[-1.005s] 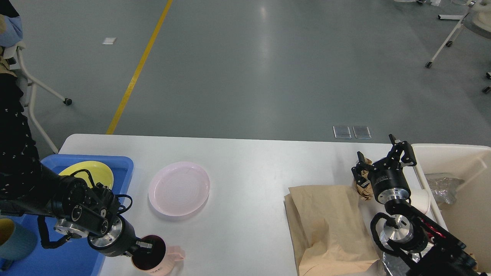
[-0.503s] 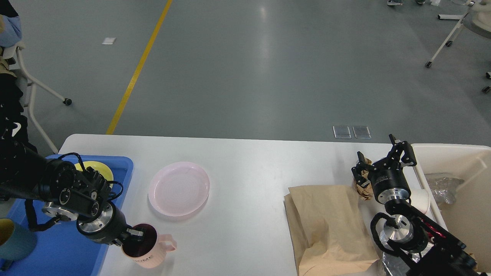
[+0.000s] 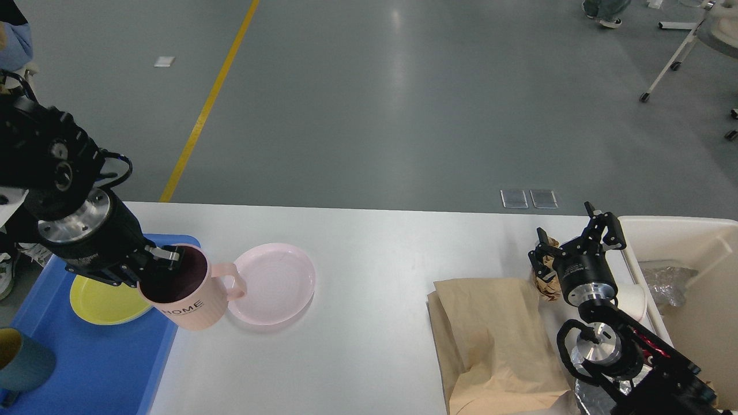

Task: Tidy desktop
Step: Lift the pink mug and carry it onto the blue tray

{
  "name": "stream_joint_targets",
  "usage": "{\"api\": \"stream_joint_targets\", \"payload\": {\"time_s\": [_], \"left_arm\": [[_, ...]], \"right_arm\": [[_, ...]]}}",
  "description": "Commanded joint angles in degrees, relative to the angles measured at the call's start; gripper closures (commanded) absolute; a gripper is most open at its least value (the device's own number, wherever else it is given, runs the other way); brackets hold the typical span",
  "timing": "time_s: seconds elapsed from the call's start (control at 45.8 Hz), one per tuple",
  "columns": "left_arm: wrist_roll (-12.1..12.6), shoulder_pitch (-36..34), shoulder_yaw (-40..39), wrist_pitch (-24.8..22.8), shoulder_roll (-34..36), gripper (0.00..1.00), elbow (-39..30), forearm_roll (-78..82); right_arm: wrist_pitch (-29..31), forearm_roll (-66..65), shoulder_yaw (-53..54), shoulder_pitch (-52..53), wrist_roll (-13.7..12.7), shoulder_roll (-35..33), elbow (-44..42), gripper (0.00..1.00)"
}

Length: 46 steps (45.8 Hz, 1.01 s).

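Note:
My left gripper (image 3: 167,257) is shut on the rim of a pink mug (image 3: 193,294) marked HOME. It holds the mug in the air over the right edge of the blue tray (image 3: 98,363). A pink plate (image 3: 274,282) lies on the white desktop (image 3: 369,242) just right of the mug. A yellow plate (image 3: 101,300) and a teal cup (image 3: 23,360) are in the tray. My right gripper (image 3: 573,242) is open over a crumpled brown paper scrap (image 3: 545,285) at the desktop's right.
A large brown paper bag (image 3: 496,340) lies flat at the right front. A cream-white bin (image 3: 692,271) stands right of the desktop and holds crinkled plastic (image 3: 663,282). A white roll (image 3: 631,300) sits beside my right wrist.
My left gripper has lifted the pink mug off the desktop's front edge and carried it up and back, beside the pink plate. The right arm has not moved.

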Motion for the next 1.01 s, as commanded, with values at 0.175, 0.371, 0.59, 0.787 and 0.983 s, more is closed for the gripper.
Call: {"api": "stream_joint_targets", "payload": {"time_s": [0.175, 0.371, 0.59, 0.787, 0.983], "left_arm": [[-7.6, -8.9, 4.5, -11.5, -0.8, 1.0, -0.2, -0.6], [-6.6, -3.2, 8.3, -9.6, 4.9, 1.0, 4.9, 0.8], [-4.3, 11.3, 6.9, -0.9, 15.6, 1.0, 12.1, 8.2], [-4.6, 28.9, -0.6, 0.7, 23.2, 1.0, 25.1, 13.6], [-5.1, 46.5, -10.1, 0.6, 26.8, 1.0, 37.6, 16.9]], "right_arm": [[0.0, 0.0, 0.0, 0.0, 0.0, 0.0, 0.0, 0.0], [0.0, 0.0, 0.0, 0.0, 0.0, 0.0, 0.0, 0.0], [0.0, 0.0, 0.0, 0.0, 0.0, 0.0, 0.0, 0.0], [0.0, 0.0, 0.0, 0.0, 0.0, 0.0, 0.0, 0.0], [0.0, 0.0, 0.0, 0.0, 0.0, 0.0, 0.0, 0.0]]}}
